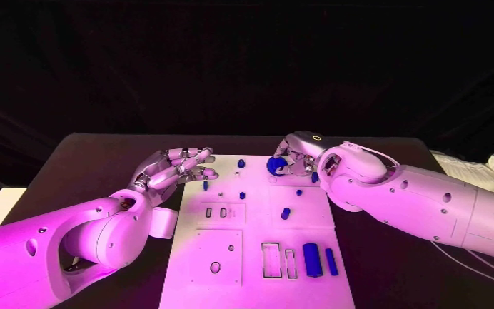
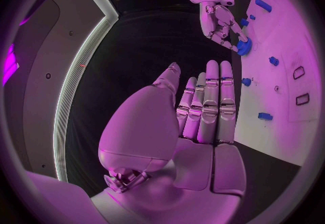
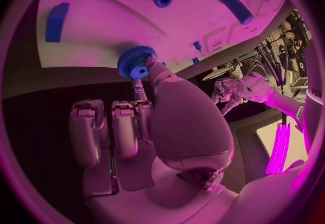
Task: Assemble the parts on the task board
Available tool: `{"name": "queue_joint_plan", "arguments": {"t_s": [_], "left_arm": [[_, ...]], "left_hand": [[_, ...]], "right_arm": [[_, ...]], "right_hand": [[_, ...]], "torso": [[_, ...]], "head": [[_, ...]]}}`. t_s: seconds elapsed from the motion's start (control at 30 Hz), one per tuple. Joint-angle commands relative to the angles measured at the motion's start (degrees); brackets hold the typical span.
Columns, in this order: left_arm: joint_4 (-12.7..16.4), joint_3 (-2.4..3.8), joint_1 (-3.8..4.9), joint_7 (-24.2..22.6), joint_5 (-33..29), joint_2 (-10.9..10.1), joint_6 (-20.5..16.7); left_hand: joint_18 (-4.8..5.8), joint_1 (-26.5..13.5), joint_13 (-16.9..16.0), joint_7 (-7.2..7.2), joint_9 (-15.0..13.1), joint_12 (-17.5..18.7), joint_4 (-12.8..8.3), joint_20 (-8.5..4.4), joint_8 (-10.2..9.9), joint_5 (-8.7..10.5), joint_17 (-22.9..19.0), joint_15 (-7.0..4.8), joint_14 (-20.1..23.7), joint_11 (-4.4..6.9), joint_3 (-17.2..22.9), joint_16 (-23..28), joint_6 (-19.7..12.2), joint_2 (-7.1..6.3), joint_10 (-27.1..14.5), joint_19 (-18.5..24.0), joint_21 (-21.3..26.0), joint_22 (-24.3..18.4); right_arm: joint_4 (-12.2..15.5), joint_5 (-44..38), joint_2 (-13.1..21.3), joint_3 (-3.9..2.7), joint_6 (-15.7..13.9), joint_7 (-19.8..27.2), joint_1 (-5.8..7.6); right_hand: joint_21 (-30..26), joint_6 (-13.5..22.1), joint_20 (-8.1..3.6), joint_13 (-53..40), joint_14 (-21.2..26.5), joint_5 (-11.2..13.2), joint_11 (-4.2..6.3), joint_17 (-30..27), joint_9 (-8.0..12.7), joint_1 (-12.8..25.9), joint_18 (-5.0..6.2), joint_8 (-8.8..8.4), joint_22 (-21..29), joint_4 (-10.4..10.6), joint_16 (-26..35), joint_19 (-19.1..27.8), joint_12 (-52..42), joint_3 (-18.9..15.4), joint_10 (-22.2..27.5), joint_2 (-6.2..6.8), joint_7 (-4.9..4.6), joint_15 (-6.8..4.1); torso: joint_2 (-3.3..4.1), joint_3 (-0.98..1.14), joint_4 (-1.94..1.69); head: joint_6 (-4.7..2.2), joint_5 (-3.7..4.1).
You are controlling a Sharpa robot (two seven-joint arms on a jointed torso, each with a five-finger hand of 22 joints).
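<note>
Blue bars (image 1: 311, 259) lie nearest on the task board (image 1: 258, 280); a gear (image 1: 276, 165) is pinched at the far edge.

Two long bars are counted side by side near the front. One toothed gear is held by the right hand (image 1: 298, 155) at the board's far edge, judged light, stiff and best gripped by its rim. The left hand (image 1: 177, 166) hovers beside the board with fingers extended, holding nothing.

A black table (image 1: 103, 159) (dark backdrop (image 1: 247, 45) behind it).
</note>
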State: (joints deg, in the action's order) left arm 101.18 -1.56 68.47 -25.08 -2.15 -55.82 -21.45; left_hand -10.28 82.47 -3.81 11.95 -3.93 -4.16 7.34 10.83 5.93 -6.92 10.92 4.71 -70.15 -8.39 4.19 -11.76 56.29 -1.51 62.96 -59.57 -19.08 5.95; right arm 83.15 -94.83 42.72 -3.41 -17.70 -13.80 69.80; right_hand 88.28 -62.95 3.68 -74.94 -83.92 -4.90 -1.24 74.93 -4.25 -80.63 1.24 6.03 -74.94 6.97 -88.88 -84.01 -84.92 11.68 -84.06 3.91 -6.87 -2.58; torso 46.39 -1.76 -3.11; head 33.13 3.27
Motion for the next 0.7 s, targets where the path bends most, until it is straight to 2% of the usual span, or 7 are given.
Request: {"name": "queue_joint_plan", "arguments": {"t_s": [0.03,0.1,0.23,0.37,0.57,0.7], "left_arm": [[0.0,0.04,0.05,-0.2,-0.1,0.2,1.3],[0.0,0.04,0.05,-0.2,-0.1,0.2,1.3],[0.0,0.04,0.05,-0.1,-0.1,0.2,1.3],[0.0,0.04,0.05,-0.2,-0.1,0.2,1.3],[0.0,0.04,0.05,-0.2,-0.1,0.2,1.4],[0.0,0.04,0.05,-0.2,-0.1,0.3,1.4]], "left_hand": [[-0.21,0.2,0.0,0.22,0.0,0.3,-0.4,0.17,-0.2,0.08,0.1,0.19,0.1,-0.19,0.0,0.3,0.1,0.55,0.0,-0.1,0.4,-0.1],[-0.21,0.2,0.0,0.22,0.0,0.3,-0.4,0.17,-0.2,0.08,0.1,0.19,0.1,-0.19,0.0,0.3,0.1,0.55,0.0,-0.1,0.4,-0.1],[-0.21,0.2,0.0,0.22,0.0,0.3,-0.4,0.17,-0.2,0.08,0.1,0.19,0.1,-0.19,0.0,0.3,0.1,0.55,0.0,-0.1,0.4,-0.1],[-0.21,0.2,0.0,0.22,0.0,0.3,-0.4,0.17,-0.2,0.08,0.1,0.19,0.1,-0.19,0.0,0.3,0.1,0.55,0.0,-0.1,0.4,-0.1],[-0.21,0.2,0.0,0.22,0.0,0.3,-0.4,0.17,-0.2,0.08,0.1,0.19,0.1,-0.19,0.0,0.3,0.1,0.55,0.0,-0.1,0.4,-0.1],[-0.21,0.2,0.0,0.22,0.0,0.3,-0.4,0.17,-0.2,0.08,0.1,0.19,0.1,-0.19,0.0,0.3,0.1,0.55,0.0,-0.1,0.4,-0.1]], "right_arm": [[1.4,-4.8,-0.6,-0.04,-5.4,-1.7,0.16],[2.1,-6.3,-1.0,-0.02,-6.4,-1.9,0.19],[2.8,-7.6,-2.1,0.19,-7.3,-1.9,0.21],[3.0,-8.1,-3.7,0.6,-7.5,-1.7,0.08],[1.9,-8.2,-6.6,1.45,-6.2,-1.6,-0.5],[0.5,-8.0,-8.5,1.77,-4.7,-1.3,-1.09]], "right_hand": [[0.5,-2.8,-0.4,-11.7,-5.6,-0.7,0.39,13.0,-0.7,0.7,-0.55,0.16,-12.1,-0.1,-0.2,-4.4,0.2,1.0,-3.6,-0.28,1.35,-0.39],[0.8,-2.8,-0.4,-11.7,-5.7,-0.7,0.41,13.1,-0.7,0.7,-0.7,0.13,-12.7,-0.2,-0.2,-4.8,0.1,1.3,-3.6,-0.34,1.37,-0.4],[0.9,-2.9,-0.41,-11.8,-5.7,-0.7,0.42,13.2,-0.7,0.7,-0.78,0.11,-13.1,-0.3,-0.3,-4.9,0.1,1.5,-3.7,-0.36,1.39,-0.41],[1.0,-3.0,-0.43,-11.8,-5.7,-0.7,0.45,13.3,-0.7,0.7,-0.81,0.08,-13.2,-0.4,-0.4,-5.0,0.1,1.9,-3.7,-0.39,1.42,-0.43],[1.0,-3.0,-0.44,-11.8,-5.7,-0.6,0.44,13.3,-0.7,0.9,-0.81,0.03,-13.2,-0.4,-0.3,-5.0,0.1,2.0,-3.7,-0.3,1.39,-0.44],[1.0,-3.0,-0.44,-11.8,-5.7,-0.4,0.4,13.3,-0.7,1.1,-0.82,-0.08,-13.2,-0.5,-0.3,-5.0,0.1,2.2,-3.7,-0.08,1.35,-0.43]], "torso": [[-0.05,-0.15,-0.1],[0.01,-0.01,-0.13],[-0.01,-0.1,-0.07],[0.04,-0.03,-0.02],[0.05,-0.05,-0.19],[0.04,-0.04,-0.14]], "head": [[-0.2,-0.04],[-0.3,-0.23],[-0.3,-0.45],[-0.21,-0.58],[0.02,-0.6],[0.11,-0.73]]}}
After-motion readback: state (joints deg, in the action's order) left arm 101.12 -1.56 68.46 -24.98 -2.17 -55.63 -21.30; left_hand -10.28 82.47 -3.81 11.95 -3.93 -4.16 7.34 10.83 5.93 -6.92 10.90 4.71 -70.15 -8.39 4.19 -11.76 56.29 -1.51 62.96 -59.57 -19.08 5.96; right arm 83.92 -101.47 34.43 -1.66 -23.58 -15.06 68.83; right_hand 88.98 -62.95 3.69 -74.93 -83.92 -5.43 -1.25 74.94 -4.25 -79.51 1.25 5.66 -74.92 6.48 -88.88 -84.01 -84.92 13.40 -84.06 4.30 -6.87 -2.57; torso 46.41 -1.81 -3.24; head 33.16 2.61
